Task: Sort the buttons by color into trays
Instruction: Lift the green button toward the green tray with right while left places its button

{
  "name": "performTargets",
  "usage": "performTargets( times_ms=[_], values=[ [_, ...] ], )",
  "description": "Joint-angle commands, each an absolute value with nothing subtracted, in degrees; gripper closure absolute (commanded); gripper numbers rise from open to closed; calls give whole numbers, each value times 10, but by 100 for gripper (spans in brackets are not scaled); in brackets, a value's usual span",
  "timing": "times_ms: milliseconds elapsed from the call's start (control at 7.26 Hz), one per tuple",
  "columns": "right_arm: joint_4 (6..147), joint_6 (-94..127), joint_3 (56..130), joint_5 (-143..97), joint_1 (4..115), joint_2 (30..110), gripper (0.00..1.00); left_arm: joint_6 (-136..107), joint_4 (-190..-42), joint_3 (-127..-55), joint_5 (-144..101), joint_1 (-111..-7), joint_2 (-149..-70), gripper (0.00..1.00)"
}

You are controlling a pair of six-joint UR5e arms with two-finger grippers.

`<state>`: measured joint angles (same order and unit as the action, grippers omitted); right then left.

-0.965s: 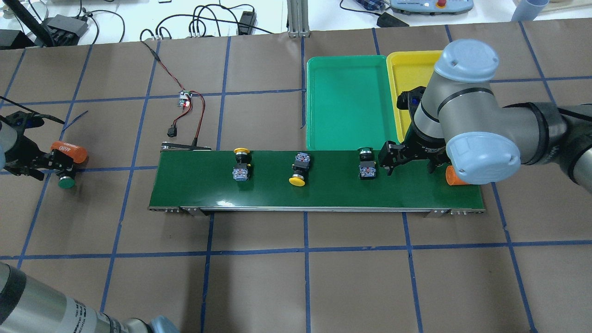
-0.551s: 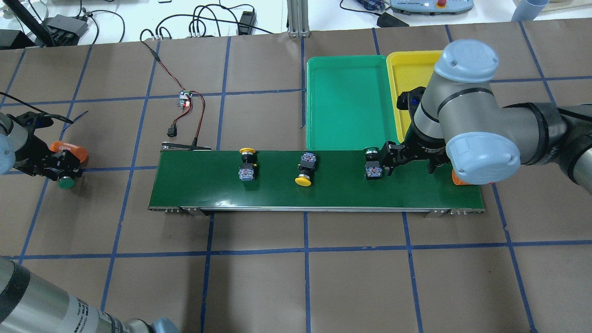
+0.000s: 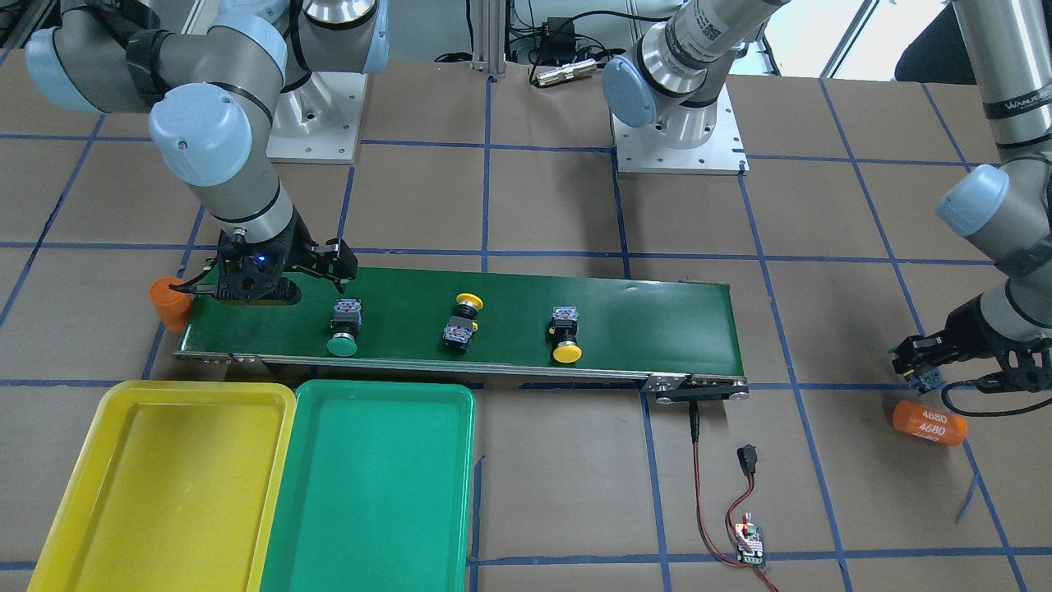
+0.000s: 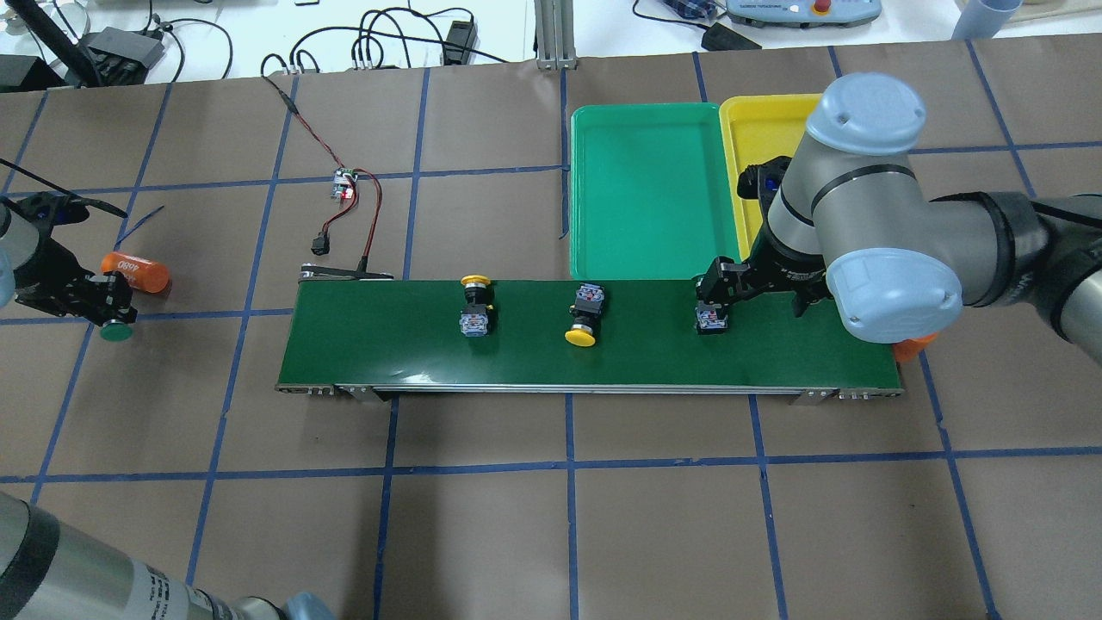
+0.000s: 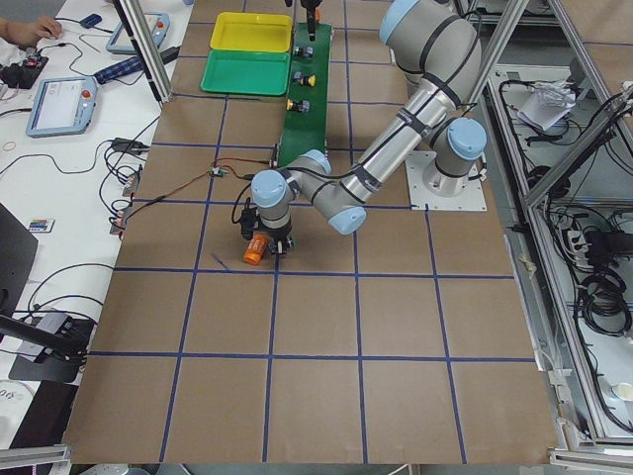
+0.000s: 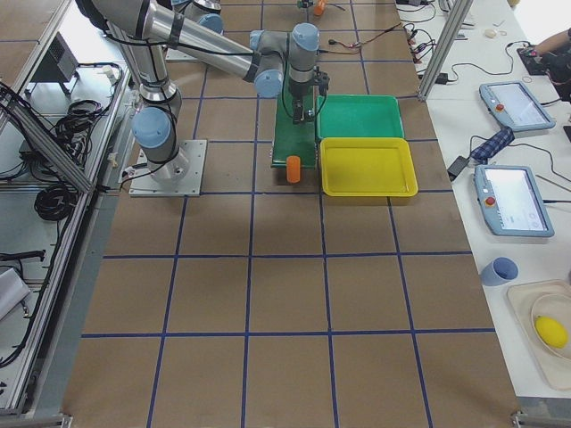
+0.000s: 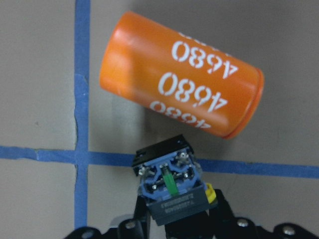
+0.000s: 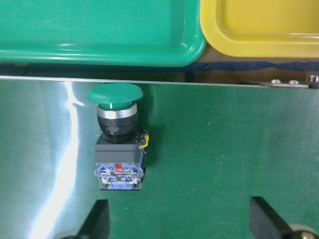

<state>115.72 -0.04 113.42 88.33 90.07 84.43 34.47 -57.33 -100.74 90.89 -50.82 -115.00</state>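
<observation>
My left gripper (image 4: 102,306) is shut on a green button (image 7: 172,186), held low over the table at the far left; it also shows in the front view (image 3: 925,366). A second green button (image 4: 710,317) lies on the belt beside one finger of my open right gripper (image 4: 758,291). In the right wrist view this button (image 8: 117,144) lies between the wide-open fingers (image 8: 99,221), close to the left one. Two yellow buttons (image 4: 475,303) (image 4: 585,320) lie further left on the belt. The green tray (image 4: 650,189) and yellow tray (image 4: 762,142) stand empty behind the belt.
The dark-green conveyor belt (image 4: 387,344) runs across the middle. An orange 4680 cylinder (image 4: 138,271) lies just behind my left gripper. Another orange cylinder (image 4: 908,349) sits at the belt's right end, mostly hidden by my right arm. A small circuit board with wires (image 4: 346,185) lies behind the belt.
The three buttons on the belt have moved right; the green one has come beside my right gripper's finger. My left gripper has closed on its green button, beside the orange cylinder.
</observation>
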Motion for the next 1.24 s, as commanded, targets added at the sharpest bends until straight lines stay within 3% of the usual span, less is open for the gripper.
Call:
performTargets(
  times_ms=[0, 413, 689, 965, 1103],
  values=[
    [1166, 10, 1135, 882, 902, 841, 0, 302, -648, -1015, 911, -545, -1082, 100],
    [1179, 5, 1137, 883, 903, 821, 1, 131, -722, -987, 900, -693, -1039, 100],
    [1179, 8, 1144, 882, 903, 815, 14, 129, -732, -1011, 866, -808, -1024, 100],
    [1179, 3, 1148, 882, 903, 804, 38, 126, -724, -1033, 863, -888, -1028, 100],
    [1179, 1, 1147, 883, 902, 802, 57, 131, -697, -1057, 863, -896, -1034, 100]
  ],
)
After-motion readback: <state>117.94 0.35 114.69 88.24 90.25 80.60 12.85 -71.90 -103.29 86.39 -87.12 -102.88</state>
